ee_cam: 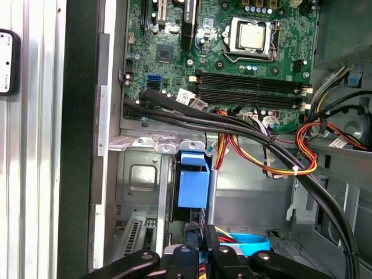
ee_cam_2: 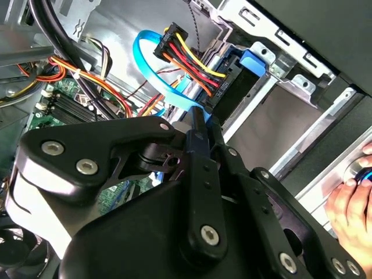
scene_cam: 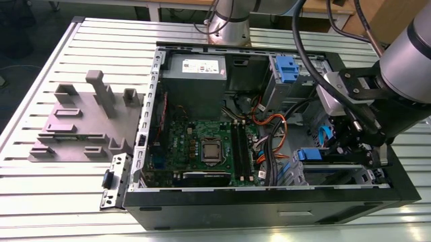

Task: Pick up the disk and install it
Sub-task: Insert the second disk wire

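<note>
Exterior view: open black-and-grey desktop computer case (scene_cam: 145, 151) lying on a ribbed aluminium surface (scene_cam: 40, 201). Grey moulded fixture block (scene_cam: 81, 121) close beside it, toward the exterior view's left edge of the surface. Black gripper (scene_cam: 354, 151) down inside the case at its corner on the exterior view's right, over the metal drive bay (scene_cam: 336, 174).

Flat silver hard drive with blue plastic frame, the disk (ee_cam: 193, 183), already standing on edge in that bay in the first wrist view. Long axis straight ahead of the fingers (ee_cam: 193, 253), blue end farthest from them, green motherboard (ee_cam: 174, 46) beyond.

Fingers closed on something thin in the second wrist view (ee_cam_2: 199, 119). Tips at the disk's near end. Appears more a pinch than a push along the slot.

Little room: bay walls close on both flanks, bundled red, yellow and black cables (ee_cam: 261, 151) and a flat blue ribbon cable (ee_cam_2: 157, 70) just beside the path. Person's hand (ee_cam_2: 349, 209) on a round device beside the case.
</note>
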`<state>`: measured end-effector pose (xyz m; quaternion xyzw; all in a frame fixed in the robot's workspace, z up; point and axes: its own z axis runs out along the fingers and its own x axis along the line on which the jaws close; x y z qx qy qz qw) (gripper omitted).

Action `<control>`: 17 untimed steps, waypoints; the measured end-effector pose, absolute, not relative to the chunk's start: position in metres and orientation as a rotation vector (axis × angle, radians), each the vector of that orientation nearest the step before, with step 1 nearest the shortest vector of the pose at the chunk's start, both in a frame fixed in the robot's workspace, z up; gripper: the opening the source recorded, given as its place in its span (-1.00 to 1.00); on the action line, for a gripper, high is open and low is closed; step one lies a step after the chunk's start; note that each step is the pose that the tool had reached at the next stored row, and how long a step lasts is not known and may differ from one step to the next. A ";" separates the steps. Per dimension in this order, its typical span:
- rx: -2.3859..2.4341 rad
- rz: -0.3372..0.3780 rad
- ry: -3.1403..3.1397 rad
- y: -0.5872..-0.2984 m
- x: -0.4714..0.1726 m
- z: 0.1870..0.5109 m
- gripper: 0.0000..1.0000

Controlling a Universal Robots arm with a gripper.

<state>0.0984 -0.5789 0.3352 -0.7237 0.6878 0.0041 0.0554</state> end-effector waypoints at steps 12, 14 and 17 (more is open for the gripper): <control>-2.192 0.019 2.086 -0.579 0.098 0.333 -0.68; -2.191 0.020 2.086 -0.579 0.098 0.332 -0.68; -2.189 0.023 2.085 -0.579 0.098 0.331 -0.68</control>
